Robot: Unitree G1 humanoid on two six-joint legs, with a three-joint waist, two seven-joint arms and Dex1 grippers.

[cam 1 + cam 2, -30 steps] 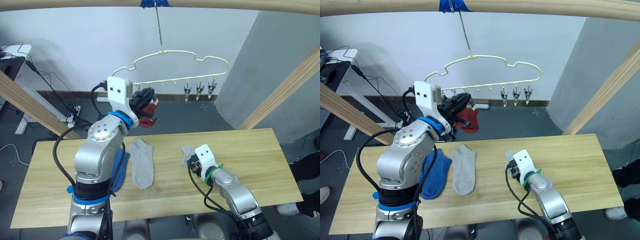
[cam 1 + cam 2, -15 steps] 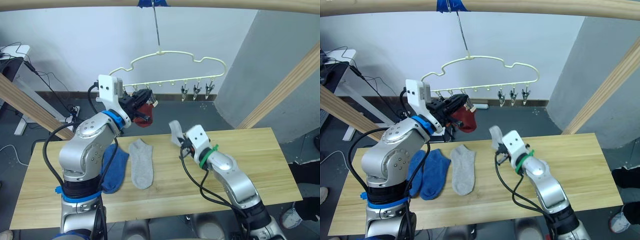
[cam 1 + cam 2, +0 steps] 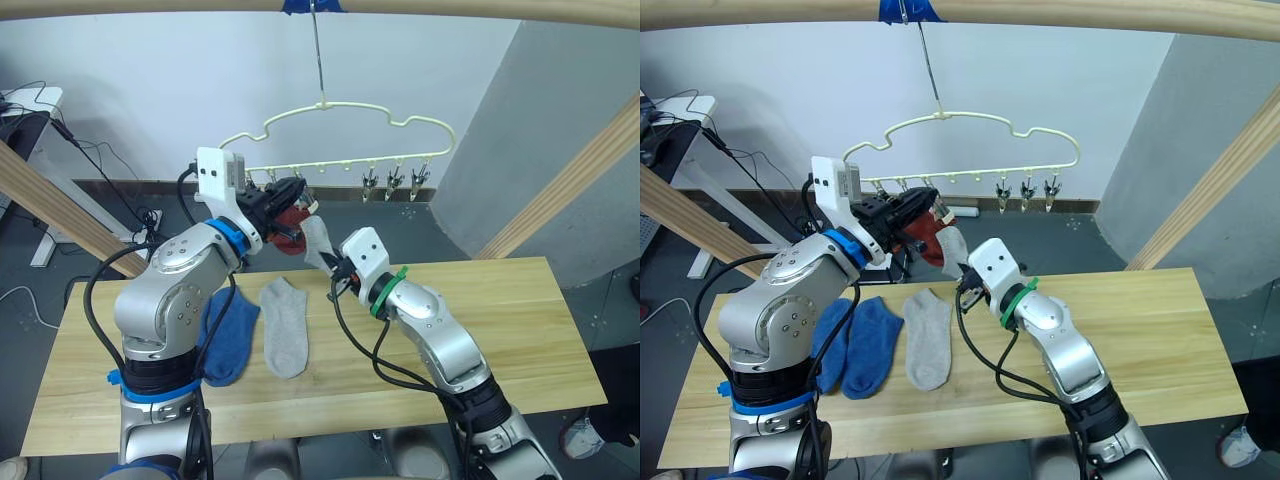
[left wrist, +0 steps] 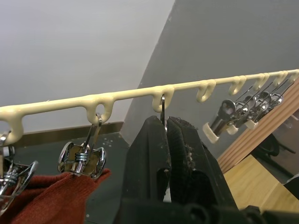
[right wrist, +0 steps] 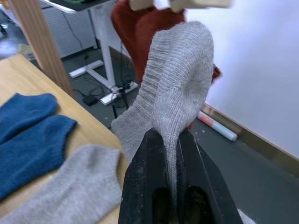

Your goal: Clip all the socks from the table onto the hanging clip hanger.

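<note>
L gripper (image 4: 163, 140): fingers pressed together round a metal clip (image 4: 163, 106) on the clip hanger (image 3: 340, 110), raised up at the hanger's left half
R gripper (image 5: 169, 154): fingers closed tight on a grey sock (image 5: 175, 88), held up off the table, just below the clip row, close beside L gripper
Clip hanger: cream wire, hangs by its hook from the wooden pole (image 3: 450, 10) above the table's far edge; 3 free clips (image 3: 395, 182) bunched at its right end
Rust socks (image 3: 925, 232): clipped on hanger's left part, hanging just behind the held grey sock
Grey sock no. 2 (image 3: 284, 326): flat on table (image 3: 520, 310), left of centre
Blue socks (image 3: 855, 345): 2 side by side, flat, toward table's left end, touching each other, just beside the flat grey one
</note>
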